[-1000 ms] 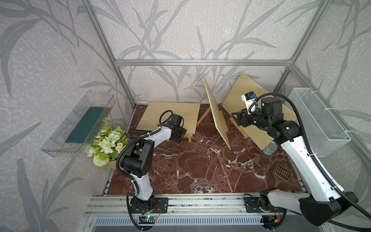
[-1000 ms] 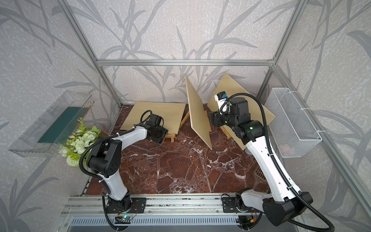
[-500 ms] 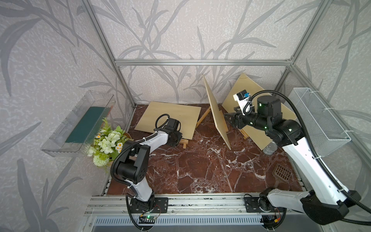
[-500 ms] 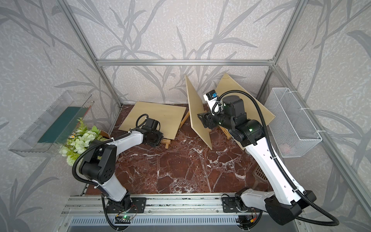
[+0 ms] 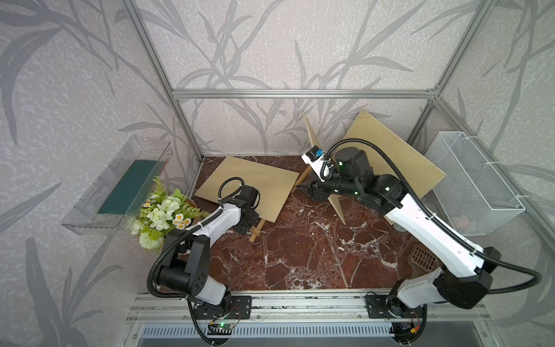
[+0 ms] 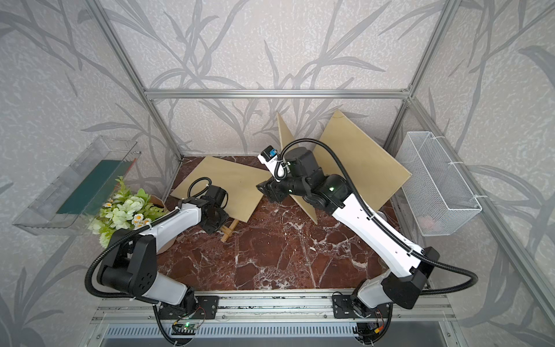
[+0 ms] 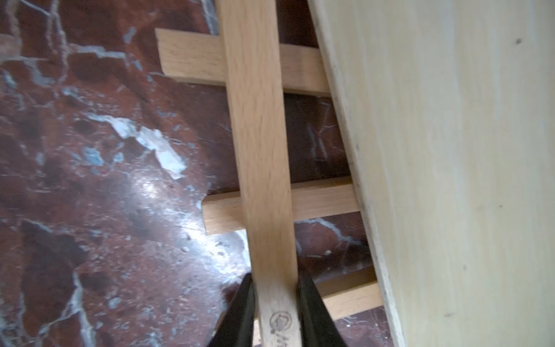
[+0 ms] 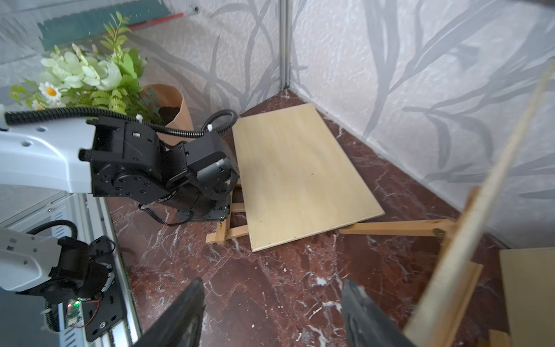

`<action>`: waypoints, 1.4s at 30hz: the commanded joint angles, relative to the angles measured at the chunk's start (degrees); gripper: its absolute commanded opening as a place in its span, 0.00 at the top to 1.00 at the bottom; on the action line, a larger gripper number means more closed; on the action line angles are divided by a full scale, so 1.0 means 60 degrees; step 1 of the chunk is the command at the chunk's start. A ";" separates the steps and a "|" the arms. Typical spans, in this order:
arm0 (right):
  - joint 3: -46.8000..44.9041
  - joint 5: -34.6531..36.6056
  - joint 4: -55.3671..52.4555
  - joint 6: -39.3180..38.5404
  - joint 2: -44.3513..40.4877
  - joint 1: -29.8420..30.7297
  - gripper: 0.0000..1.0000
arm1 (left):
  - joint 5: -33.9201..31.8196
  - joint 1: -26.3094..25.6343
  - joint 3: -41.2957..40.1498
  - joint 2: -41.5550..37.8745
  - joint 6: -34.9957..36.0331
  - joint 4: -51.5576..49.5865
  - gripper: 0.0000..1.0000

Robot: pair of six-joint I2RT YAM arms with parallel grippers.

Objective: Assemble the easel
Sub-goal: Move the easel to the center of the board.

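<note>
A wooden easel frame lies flat on the marble floor, mostly under a pale plywood board. Its foot sticks out at the board's front edge, and its far end pokes out the other side. My left gripper is shut on the frame's long slat, low over the floor in both top views. My right gripper is open and empty. It hovers over bare floor, just left of a board standing on edge.
A third board leans against the back right corner. A flower pot stands at the left wall under a clear bin. A wire basket hangs on the right wall, with a floor grate near the right arm's base.
My left gripper has closed on the easel slat and drawn it frontward, turning the flat board with it. My right gripper has swung left past the upright board, staying open.
</note>
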 commanded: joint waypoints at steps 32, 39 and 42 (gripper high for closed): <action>0.3300 0.3632 -0.2479 0.0065 0.6063 0.1228 0.31 | -0.0720 0.1081 -0.2012 -0.2694 0.0685 -0.1052 0.69; 0.1919 0.5371 -0.2523 -0.0611 0.5466 0.1228 0.31 | -0.0234 0.1085 -0.1803 -0.2130 0.0761 -0.0876 0.69; 0.1293 0.5842 -0.2265 -0.0936 0.5318 0.1192 0.30 | -0.0052 0.1091 -0.1806 -0.1919 0.0719 -0.0732 0.69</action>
